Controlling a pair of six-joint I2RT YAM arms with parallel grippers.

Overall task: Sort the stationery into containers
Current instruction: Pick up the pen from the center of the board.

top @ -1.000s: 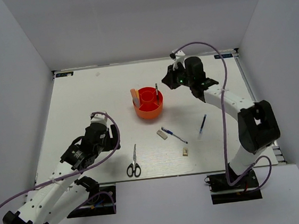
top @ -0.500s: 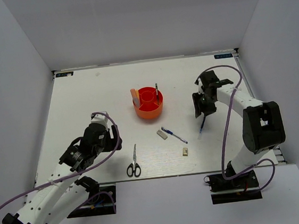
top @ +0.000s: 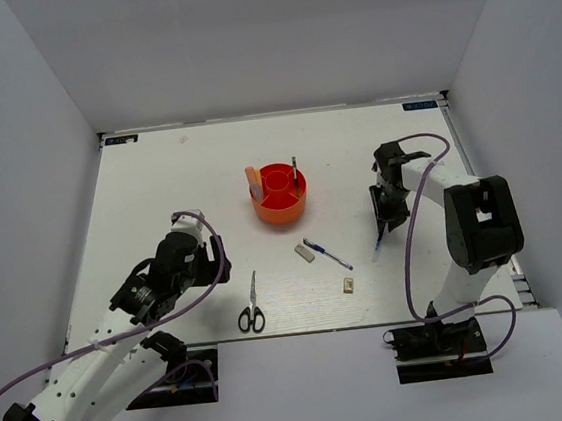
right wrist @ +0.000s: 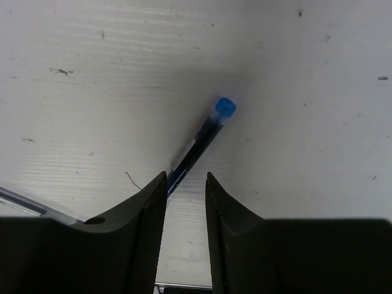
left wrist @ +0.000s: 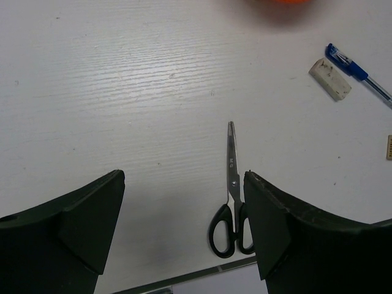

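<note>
The orange tub [top: 280,197] stands mid-table with a dark pen [top: 295,170] upright in it. My right gripper [top: 383,222] is low over a dark blue pen [top: 379,237]. In the right wrist view the gripper [right wrist: 185,174] is open with a narrow gap. That pen [right wrist: 202,138] lies aslant, its lower end passing under the left fingertip [right wrist: 158,184]. My left gripper [top: 204,262] is wide open and empty [left wrist: 184,177] to the upper left of the black-handled scissors [left wrist: 231,196] in the top view [top: 251,305]. The eraser [top: 307,253], a blue pen [top: 328,255] and the beige cube [top: 348,285] lie between the arms.
The table's near edge [left wrist: 184,278] runs just below the scissors' handles. The eraser [left wrist: 329,78] and blue pen [left wrist: 358,73] show at the upper right of the left wrist view. White walls enclose the table on three sides.
My right arm has swung from beside the orange tub to the right and come down over the dark blue pen. My left arm has hardly moved.
</note>
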